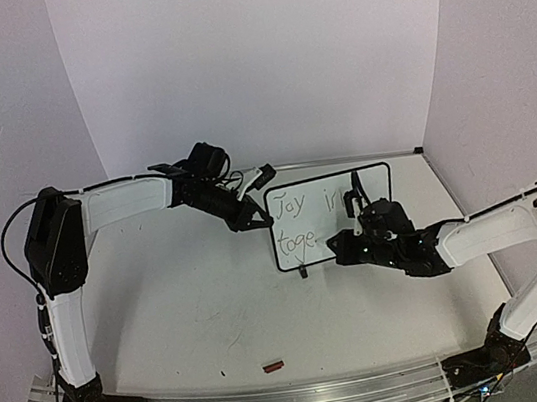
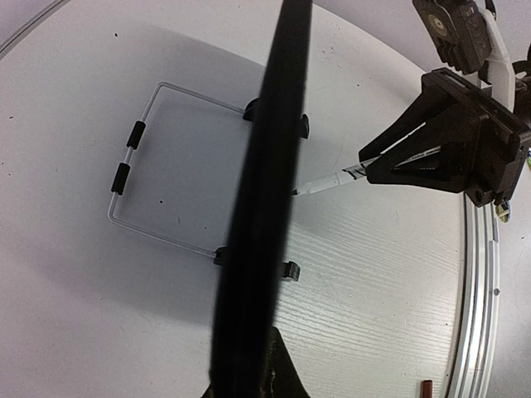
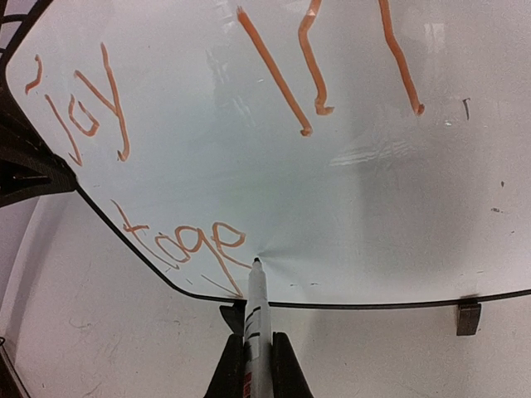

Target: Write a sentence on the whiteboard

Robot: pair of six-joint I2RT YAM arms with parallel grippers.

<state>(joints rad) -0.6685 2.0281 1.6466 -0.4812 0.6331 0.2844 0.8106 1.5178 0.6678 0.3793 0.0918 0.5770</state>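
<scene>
The whiteboard [image 1: 320, 222] stands upright at mid-table on small black feet [image 3: 469, 317]. The sentence on it reads "Joy in" [image 3: 83, 116] above "toge" [image 3: 187, 245] in thin orange-red strokes. My left gripper [image 1: 253, 213] is shut on the board's left edge, which shows edge-on as a dark bar [image 2: 265, 207] in the left wrist view. My right gripper [image 3: 255, 377] is shut on a white marker [image 3: 255, 319]. The marker's tip touches the board just right of "toge". The right gripper [image 2: 440, 153] and marker [image 2: 332, 178] also show in the left wrist view.
A wire stand [image 2: 133, 157] props the board from behind. A small red cap [image 1: 273, 366] lies on the table near the front, also seen in the left wrist view [image 2: 424, 388]. An aluminium rail [image 1: 298, 399] runs along the near edge. White walls close the back and sides.
</scene>
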